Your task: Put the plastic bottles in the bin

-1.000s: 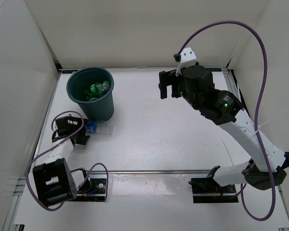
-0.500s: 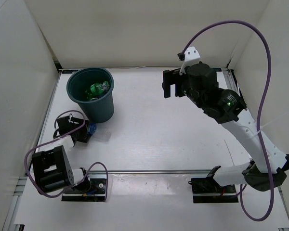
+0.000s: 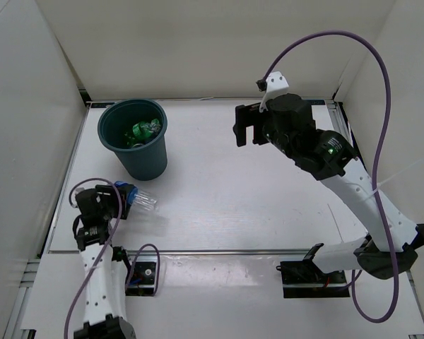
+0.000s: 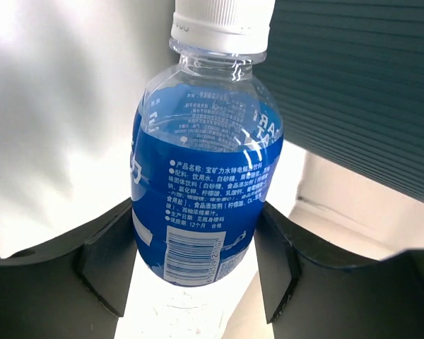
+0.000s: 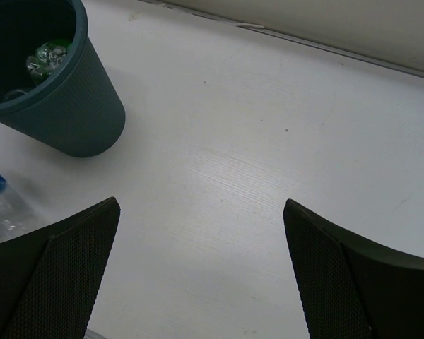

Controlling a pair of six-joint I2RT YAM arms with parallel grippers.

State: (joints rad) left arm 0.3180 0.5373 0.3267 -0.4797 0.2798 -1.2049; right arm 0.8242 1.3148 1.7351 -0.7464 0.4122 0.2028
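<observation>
A clear plastic bottle (image 4: 198,183) with a blue label and a white cap (image 4: 222,21) sits between the black fingers (image 4: 106,261) of my left gripper (image 4: 194,265), which is shut on it. In the top view this bottle (image 3: 136,197) and the left gripper (image 3: 120,200) are just in front of the bin (image 3: 150,157), a dark teal bucket. The bin's ribbed wall (image 4: 360,85) fills the upper right of the left wrist view. A green bottle (image 3: 145,129) lies inside the bin (image 5: 63,106). My right gripper (image 3: 244,128) hangs open and empty, high over the table's far middle.
White walls enclose the table on three sides. A metal rail (image 3: 233,251) runs along the near edge by the arm bases. The right arm's purple cable (image 3: 381,106) loops high on the right. The right wrist view shows bare white table (image 5: 219,176) between its fingers.
My left gripper has closed on the blue-labelled bottle and drawn it slightly back from the bin's base as the left arm folded nearer. The right arm has barely moved.
</observation>
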